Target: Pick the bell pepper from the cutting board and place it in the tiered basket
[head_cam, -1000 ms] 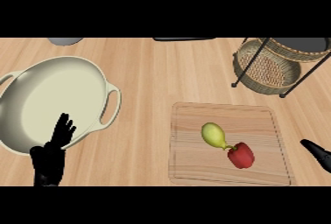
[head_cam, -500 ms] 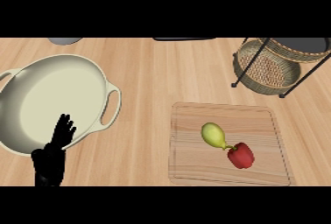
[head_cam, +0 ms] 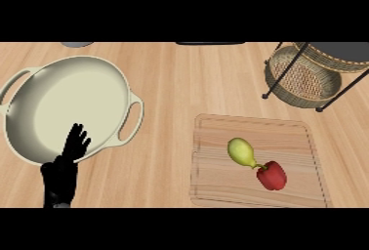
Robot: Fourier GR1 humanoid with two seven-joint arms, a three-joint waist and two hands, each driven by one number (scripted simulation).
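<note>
A red bell pepper (head_cam: 272, 176) lies on the wooden cutting board (head_cam: 288, 132) at the lower right, touching a yellow-green squash (head_cam: 242, 151) just up and left of it. The tiered wire basket (head_cam: 306, 73) stands at the upper right on black legs. My left hand (head_cam: 63, 171) rests open at the lower left, fingers up, over the rim of a cream pan, far from the pepper. My right hand does not show in the head view.
A large cream two-handled pan (head_cam: 69, 110) fills the left side of the wooden counter. A grey object (head_cam: 75, 44) and a dark one (head_cam: 209, 43) sit at the far edge.
My right hand, seen at the lower right edge a second ago, has left the view. The left hand and the pan have shifted a little up and to the right in the view; the other objects have barely shifted.
</note>
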